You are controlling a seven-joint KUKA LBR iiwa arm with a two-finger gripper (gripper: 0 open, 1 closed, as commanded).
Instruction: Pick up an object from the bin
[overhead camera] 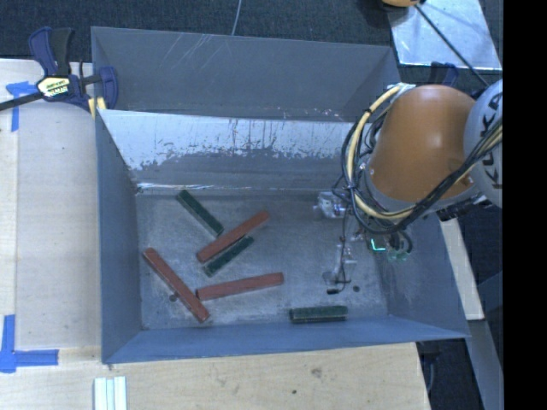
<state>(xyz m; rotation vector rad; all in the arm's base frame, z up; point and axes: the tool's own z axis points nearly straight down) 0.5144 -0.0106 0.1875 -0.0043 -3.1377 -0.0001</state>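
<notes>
1. The grey metal bin [248, 75] holds six slim bars lying flat on its floor, three dark green and three red-brown.
2. The arm comes in over the bin's right wall. Its orange cover [423, 143], ringed with cables [359, 148], sits above the right side of the floor.
3. The gripper [339, 280] hangs low over the right part of the floor, closer to the near wall than to the far one. I cannot tell whether it is spread or pressed together.
4. The nearest green bar [318, 314] lies along the foot of the near wall, toward the near right corner. It is just beside the gripper's tip, on the tip's near side, and seems to be apart from it, though the gap is too slight to be sure.
5. The lower red-brown bar [240, 286] lies mid-floor, roughly parallel to the near wall. Its left end meets the left red-brown bar [175, 284], which slants from the left wall toward the near wall.
6. The upper red-brown bar [232, 236] slants across the centre, with the middle green bar [228, 254] tight against its near side.
7. The far green bar [200, 212] slants below the far wall, left of centre.
8. These five bars lie well apart from the gripper.
</notes>
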